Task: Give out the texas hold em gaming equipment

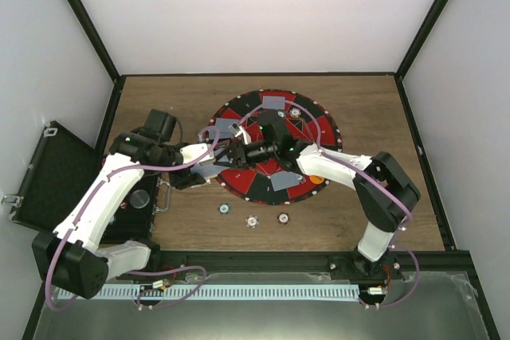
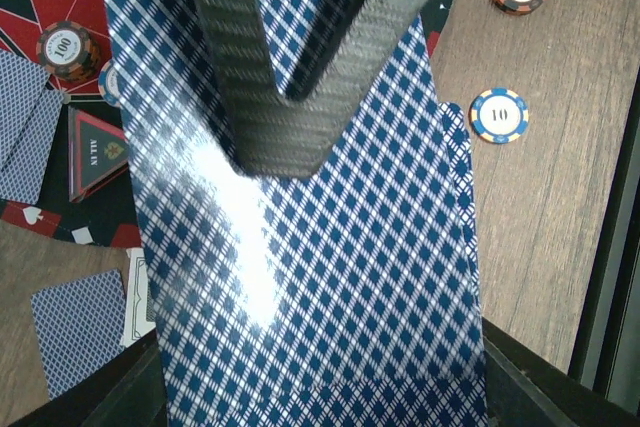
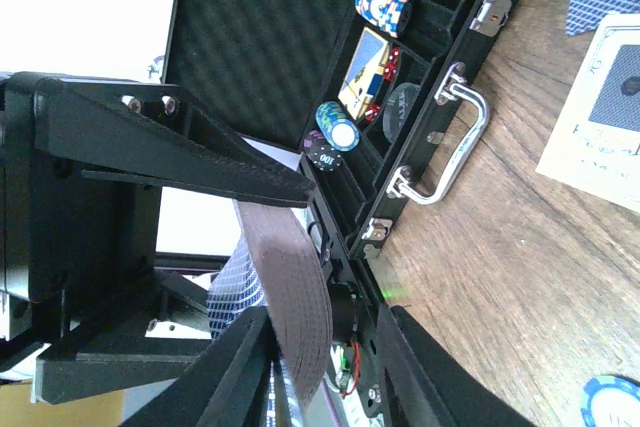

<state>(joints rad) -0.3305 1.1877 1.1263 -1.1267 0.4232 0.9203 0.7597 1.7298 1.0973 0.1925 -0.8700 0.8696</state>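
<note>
Top external view: two white arms reach in over a round red-and-black mat (image 1: pixel 323 129) on a wooden surface (image 1: pixel 358 101) and meet near the mat's left side. Several cards (image 1: pixel 276 103) already lie face down around the mat. Three chips (image 1: pixel 252 220) sit on the wood just beside its near edge, and an open case (image 1: pixel 56 173) lies at the far left.

From the left wrist, the left claw (image 2: pixel 320 397) is pressed together on a deck (image 2: pixel 330 277) of blue-diamond-backed cards, held above the mat's edge. The right claw (image 2: pixel 283 142) rests on the deck's top card with its two fingers apart, one on each side of the deck. They have not pinched a card yet – the right wrist view shows the deck's thick side edge between open dark fingers.

The step in hand looks like dealing: one card is to be taken off the held deck. The next move likely calls for a firm grip on the top card alone, then a slide clear of the deck – and a drop at a free seat on the mat.
</note>
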